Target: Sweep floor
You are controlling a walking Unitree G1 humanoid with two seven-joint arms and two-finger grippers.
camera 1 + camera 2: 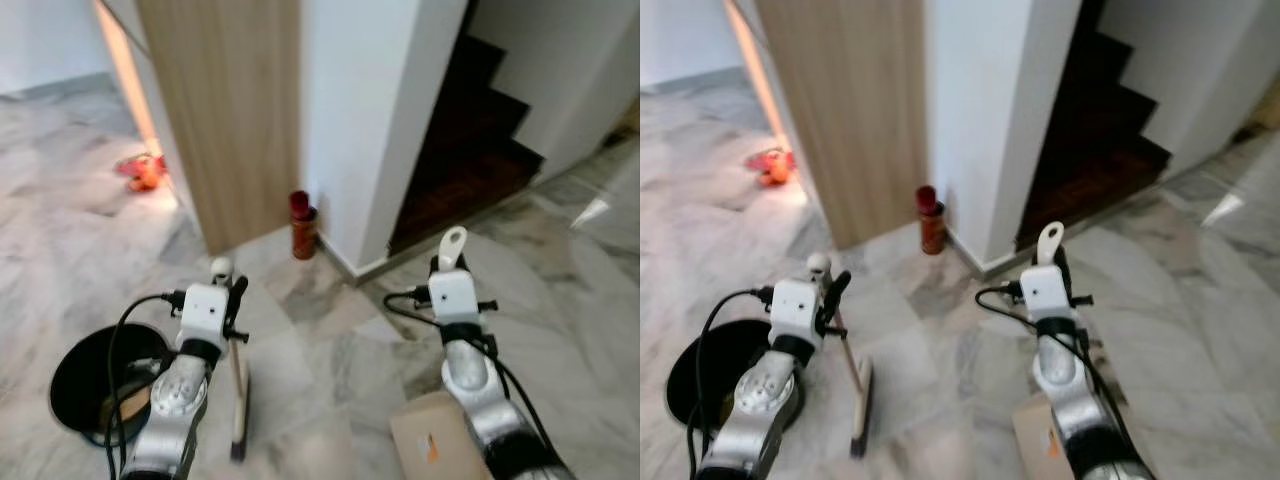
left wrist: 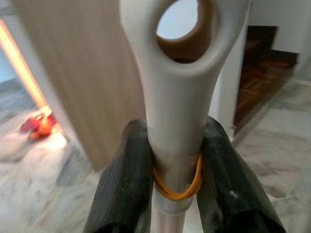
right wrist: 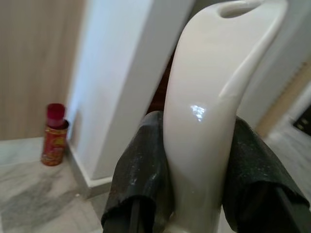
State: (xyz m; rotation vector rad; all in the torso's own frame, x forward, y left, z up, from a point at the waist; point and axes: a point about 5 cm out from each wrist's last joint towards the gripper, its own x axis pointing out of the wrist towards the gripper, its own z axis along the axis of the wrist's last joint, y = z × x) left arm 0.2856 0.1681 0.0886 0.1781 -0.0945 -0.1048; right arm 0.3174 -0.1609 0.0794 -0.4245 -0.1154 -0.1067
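Gripping broom (image 1: 856,385) left, dustpan handle (image 3: 209,97) right, fingers (image 2: 127,184) face wall corner (image 1: 385,200).

Blurred, perhaps orange toy (image 1: 143,172)

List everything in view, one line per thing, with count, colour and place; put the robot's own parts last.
Broom: one, pale handle with white looped top, held upright by the left gripper, head on the floor.
Dustpan handle: one, white, held in the right gripper.
Dustpan's pan: one, tan, low beside the right arm.
Black bin: one, black, round, on the floor left of the left arm.
Can: one, red, on the floor at the wall corner.
Wooden panel: one, light brown, left of the white wall.
Staircase: one, dark brown, right of the white wall.
Red object: one, blurred, far left on the floor.
Marble floor: grey-white.
Left gripper: black fingers, shut on the broom.
Right gripper: black fingers, shut on the dustpan handle.
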